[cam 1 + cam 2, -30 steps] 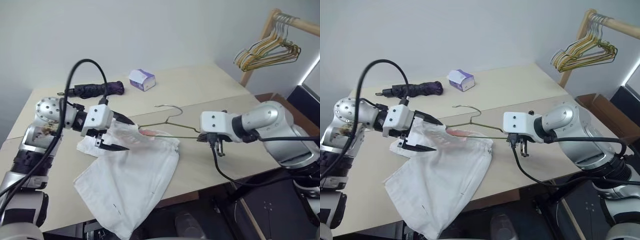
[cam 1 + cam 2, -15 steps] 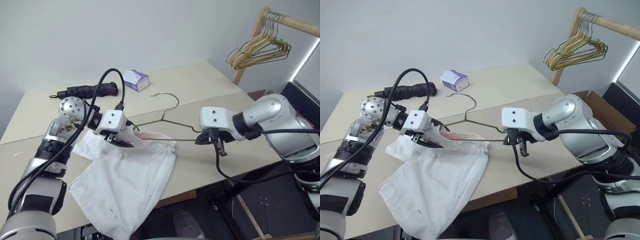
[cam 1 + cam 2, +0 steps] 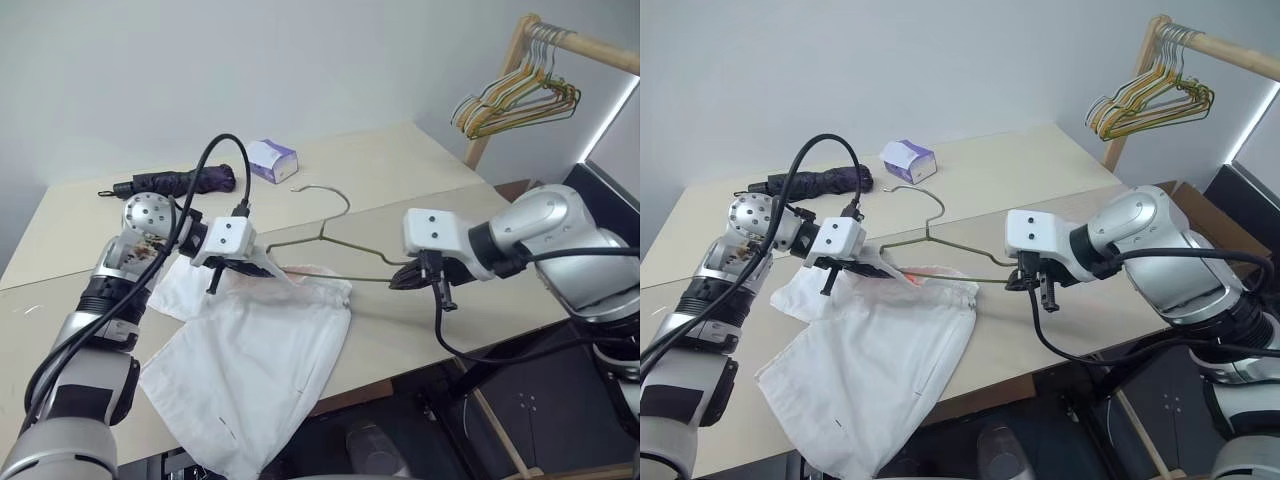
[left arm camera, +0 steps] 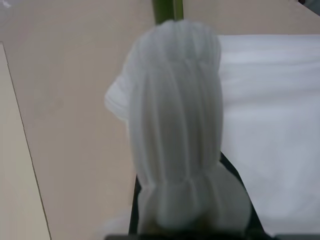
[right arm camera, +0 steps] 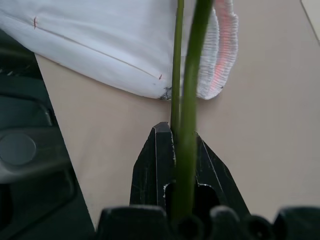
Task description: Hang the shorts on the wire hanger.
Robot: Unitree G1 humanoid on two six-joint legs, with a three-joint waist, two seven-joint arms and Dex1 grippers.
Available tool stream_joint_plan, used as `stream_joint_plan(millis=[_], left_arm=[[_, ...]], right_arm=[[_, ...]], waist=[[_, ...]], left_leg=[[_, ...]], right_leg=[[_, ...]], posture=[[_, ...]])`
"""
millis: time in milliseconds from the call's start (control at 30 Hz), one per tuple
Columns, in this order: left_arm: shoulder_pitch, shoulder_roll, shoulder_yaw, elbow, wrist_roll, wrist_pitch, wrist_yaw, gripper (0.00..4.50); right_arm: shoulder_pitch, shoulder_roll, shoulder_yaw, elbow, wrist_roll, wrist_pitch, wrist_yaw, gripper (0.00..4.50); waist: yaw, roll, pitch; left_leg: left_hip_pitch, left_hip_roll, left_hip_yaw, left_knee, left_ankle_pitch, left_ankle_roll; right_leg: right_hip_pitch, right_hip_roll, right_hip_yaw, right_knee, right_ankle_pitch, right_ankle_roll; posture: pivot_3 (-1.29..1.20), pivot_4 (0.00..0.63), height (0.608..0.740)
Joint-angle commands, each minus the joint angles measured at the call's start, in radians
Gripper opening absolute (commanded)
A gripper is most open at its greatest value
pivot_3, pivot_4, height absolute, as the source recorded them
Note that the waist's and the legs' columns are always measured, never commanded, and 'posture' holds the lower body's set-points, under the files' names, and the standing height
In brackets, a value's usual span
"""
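Left gripper [image 3: 258, 268] clamped on a bunched fold of the white soft cloth shorts [image 3: 255, 350], which lie on the beige table [image 3: 400, 170], lower part hanging over its front edge. Right gripper [image 3: 402, 281] pinched on one end of the thin olive-brass wire hanger [image 3: 330, 232], held to the right of the shorts' waistband.

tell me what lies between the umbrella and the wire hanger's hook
Bare table beside the tissue box, between the umbrella and the wire hanger, per the left eye view.

- I am finding no readable text, label, brand, number or sign anywhere; print on the small purple-white box [image 3: 272, 160] is too small.
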Motion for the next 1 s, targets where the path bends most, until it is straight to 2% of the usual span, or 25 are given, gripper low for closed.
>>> stream_joint_plan(millis=[33, 200, 367, 400, 500, 633, 800, 900, 1000], left_arm=[[0.009, 0.013, 0.06, -0.057, -0.049, 0.049, 0.028, 0.0], [0.127, 0.084, 0.129, -0.154, -0.094, 0.15, 0.052, 0.0], [0.219, 0.129, 0.178, -0.226, -0.112, 0.216, 0.11, 0.0], [0.228, 0.131, 0.188, -0.233, -0.117, 0.232, 0.12, 0.0], [0.234, 0.135, 0.204, -0.235, -0.123, 0.256, 0.141, 0.0], [0.225, 0.123, 0.207, -0.228, -0.123, 0.26, 0.17, 0.0], [0.223, 0.114, 0.201, -0.248, -0.136, 0.279, 0.178, 0.0], [0.227, 0.115, 0.203, -0.253, -0.139, 0.283, 0.175, 0.0], [0.227, 0.118, 0.205, -0.255, -0.14, 0.286, 0.173, 0.0]], right_arm=[[0.039, -0.011, -0.073, 0.005, -0.009, -0.065, -0.059, 0.77], [0.127, -0.054, -0.229, 0.051, 0.005, -0.039, -0.161, 2.43], [0.23, -0.086, -0.376, 0.063, 0.044, -0.018, -0.222, 4.27], [0.262, -0.088, -0.408, 0.06, 0.06, -0.009, -0.228, 4.48], [0.353, -0.076, -0.457, 0.034, 0.112, 0.015, -0.233, 4.48], [0.43, 0.015, -0.455, 0.008, 0.186, 0.052, -0.276, 4.48], [0.396, 0.345, -0.365, 0.084, 0.201, 0.109, -0.502, 4.48], [0.359, 0.477, -0.33, 0.16, 0.203, 0.12, -0.572, 4.48], [0.323, 0.549, -0.269, 0.254, 0.183, 0.111, -0.605, 4.48]], waist=[[0.0, 0.0, 0.0], [-0.004, 0.0, 0.0], [-0.003, 0.0, 0.0], [-0.001, 0.0, 0.0], [0.005, -0.001, -0.001], [0.003, -0.002, -0.002], [-0.008, -0.004, -0.004], [-0.009, -0.003, -0.004], [-0.006, -0.004, -0.004]], left_leg=[[0.0, 0.0, 0.0, 0.0, 0.0, 0.0], [0.0, 0.0, 0.001, 0.0, 0.0, 0.0], [0.002, 0.0, 0.002, 0.001, 0.0, 0.0], [0.002, 0.0, 0.002, 0.002, 0.0, 0.0], [0.002, 0.0, 0.002, 0.002, 0.0, 0.0], [0.002, 0.0, 0.003, 0.002, 0.0, 0.0], [0.005, 0.002, 0.004, 0.001, 0.0, 0.0], [0.005, 0.001, 0.004, 0.001, 0.0, 0.0], [0.005, 0.0, 0.004, 0.001, 0.0, 0.0]], right_leg=[[0.0, 0.0, 0.0, 0.0, 0.0, 0.0], [-0.003, -0.001, 0.0, 0.006, 0.001, -0.001], [-0.002, -0.001, 0.0, 0.008, 0.0, 0.0], [-0.002, -0.001, 0.0, 0.008, 0.0, 0.0], [-0.001, -0.001, 0.0, 0.007, -0.001, 0.002], [-0.002, -0.001, 0.001, 0.007, 0.0, 0.0], [0.0, 0.001, 0.001, 0.008, 0.0, 0.0], [0.0, 0.0, 0.002, 0.009, 0.001, -0.002], [-0.001, 0.0, 0.003, 0.01, 0.001, -0.002]], posture=[[-0.34, 0.0, 0.74], [-0.34, 0.0, 0.74], [-0.34, 0.0, 0.74], [-0.33, 0.0, 0.74], [-0.33, 0.0, 0.74], [-0.33, 0.0, 0.74], [-0.32, 0.0, 0.74], [-0.31, 0.0, 0.74], [-0.3, 0.0, 0.74]])
